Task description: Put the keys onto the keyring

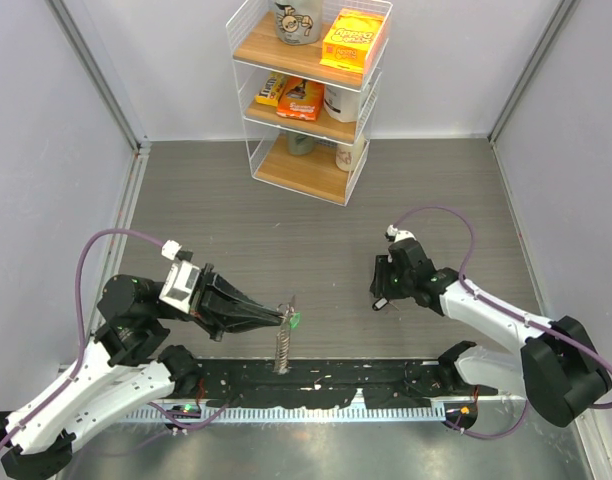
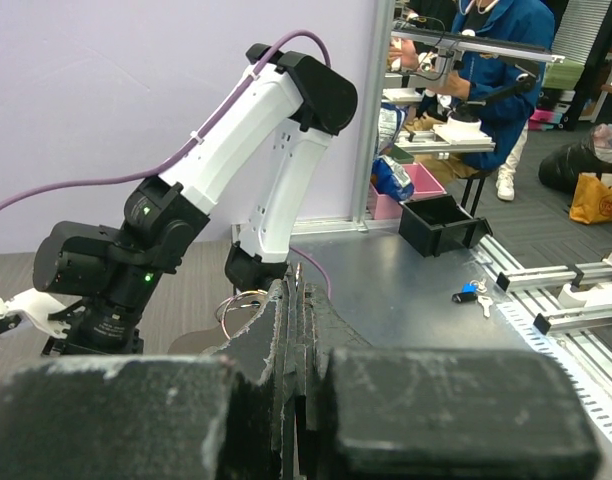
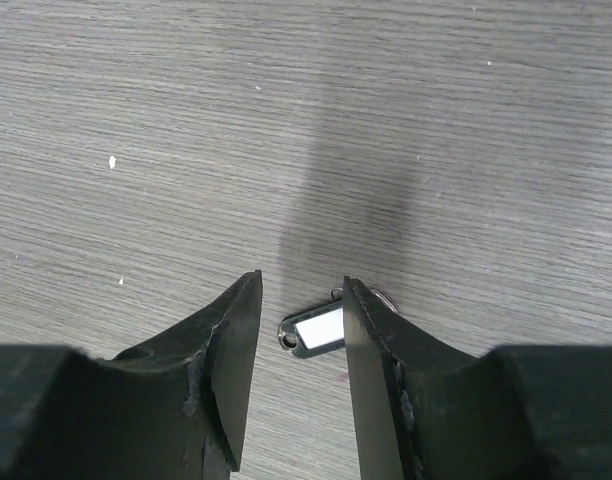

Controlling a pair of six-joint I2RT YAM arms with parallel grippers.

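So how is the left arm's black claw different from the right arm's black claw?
The left arm's black two-finger gripper is shut, pinching the grey metal keyring chain; the right arm's black two-finger gripper is open and grips nothing. The left one points sideways; the right one points down at a small black key with a pale middle on the grey table. Both have two black fingers.

Rack [image 1: 248, 150]: on the table [image 1: 206, 210], far side, centre
Keyring [image 1: 283, 348]: pinched in the left gripper [image 1: 286, 318], left of centre, near side
Key [image 3: 316, 331]: on the table, between the right gripper [image 3: 301, 290] spread fingers, right of the keyring
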